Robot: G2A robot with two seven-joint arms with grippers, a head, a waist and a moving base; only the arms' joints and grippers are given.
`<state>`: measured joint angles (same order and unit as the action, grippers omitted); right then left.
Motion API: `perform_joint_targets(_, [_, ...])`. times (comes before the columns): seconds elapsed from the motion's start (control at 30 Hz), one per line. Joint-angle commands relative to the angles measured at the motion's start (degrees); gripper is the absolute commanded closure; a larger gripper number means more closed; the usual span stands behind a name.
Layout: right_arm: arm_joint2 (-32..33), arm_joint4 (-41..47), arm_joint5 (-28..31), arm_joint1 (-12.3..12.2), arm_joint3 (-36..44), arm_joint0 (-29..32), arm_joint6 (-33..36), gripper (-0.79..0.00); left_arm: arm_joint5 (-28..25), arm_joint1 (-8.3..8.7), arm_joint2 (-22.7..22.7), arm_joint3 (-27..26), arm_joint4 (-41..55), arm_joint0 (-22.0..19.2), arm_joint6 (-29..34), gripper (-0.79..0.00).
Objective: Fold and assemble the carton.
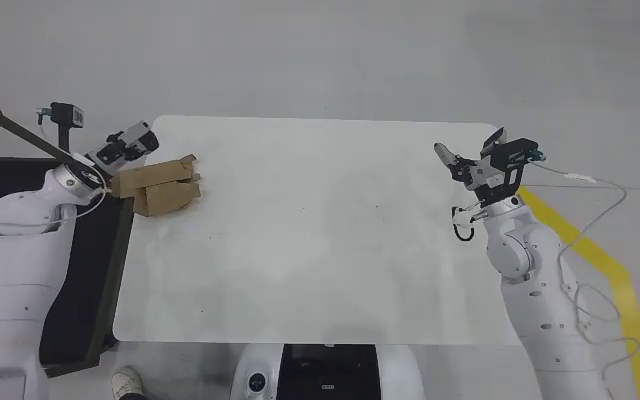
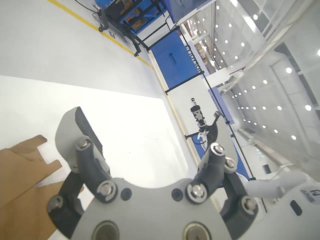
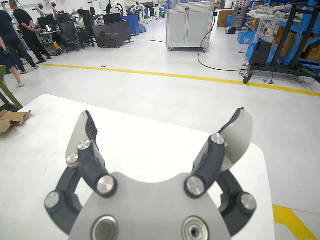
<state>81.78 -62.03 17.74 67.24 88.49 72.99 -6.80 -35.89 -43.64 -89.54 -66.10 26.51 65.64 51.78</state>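
Note:
A flattened brown carton (image 1: 162, 187) lies at the table's left edge, its flaps partly raised. My left gripper (image 1: 138, 142) hangs just behind it, open and holding nothing. In the left wrist view the carton (image 2: 22, 173) lies beside one finger (image 2: 80, 128), and nothing is between the two fingers of the gripper (image 2: 147, 123). My right gripper (image 1: 466, 152) is at the table's far right edge, open and holding nothing. In the right wrist view this gripper (image 3: 162, 116) points out over the white table's back edge toward the floor beyond, with the carton (image 3: 12, 121) off at the far left.
The white table (image 1: 320, 260) has rounded corners. A dark green frame (image 1: 105, 290) stands along its left side, close to the carton. Yellow floor tape (image 1: 560, 225) runs past the right edge.

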Motion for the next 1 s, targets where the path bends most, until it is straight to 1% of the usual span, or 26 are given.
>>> perform_joint_targets(0.0, [0.00, 0.00, 0.00, 0.00, 0.00, 0.00, 0.00, -0.785, 1.34, -0.17, 0.39, 2.01, 4.56, -0.85, 3.25, -0.785])
perform_joint_targets(0.1, [0.00, 0.00, 0.00, 0.00, 0.00, 0.00, 0.00, -0.785, 4.08, -0.46, 0.94, 6.25, 9.44, -2.73, 6.98, -0.785])
perform_joint_targets(0.23, [0.00, 0.00, 0.00, 0.00, 0.00, 0.00, 0.00, -0.785, 6.19, -1.11, 2.15, 12.05, 13.39, -5.82, 9.16, -0.785])
perform_joint_targets(0.37, [0.00, 0.00, 0.00, 0.00, 0.00, 0.00, 0.00, -0.785, 5.63, -1.60, 2.54, 18.82, 14.02, -8.68, 7.73, -0.785])
perform_joint_targets(0.47, [0.00, 0.00, 0.00, 0.00, 0.00, 0.00, 0.00, -0.785, 4.55, -1.76, 1.95, 23.83, 14.77, -10.25, 6.77, -0.785])
perform_joint_targets(0.57, [0.00, 0.00, 0.00, 0.00, 0.00, 0.00, 0.00, -0.785, 1.80, -1.58, 0.81, 28.91, 13.39, -11.33, 3.41, -0.785])
perform_joint_targets(0.67, [0.00, 0.00, 0.00, 0.00, 0.00, 0.00, 0.00, -0.785, 0.03, -1.42, 0.10, 32.83, 11.80, -11.84, 0.48, -0.785])
perform_joint_targets(0.73, [0.00, 0.00, 0.00, 0.00, 0.00, 0.00, 0.00, -0.785, -0.05, -1.28, -0.33, 35.27, 10.89, -12.19, -1.35, -0.785])
perform_joint_targets(0.87, [0.00, 0.00, 0.00, 0.00, 0.00, 0.00, 0.00, -0.785, 0.96, -1.14, -1.76, 40.07, 12.30, -12.59, -3.24, -0.785])
perform_joint_targets(0.97, [0.00, 0.00, 0.00, 0.00, 0.00, 0.00, 0.00, -0.785, 1.66, -1.05, -1.92, 42.64, 11.19, -12.94, -4.87, -0.785])
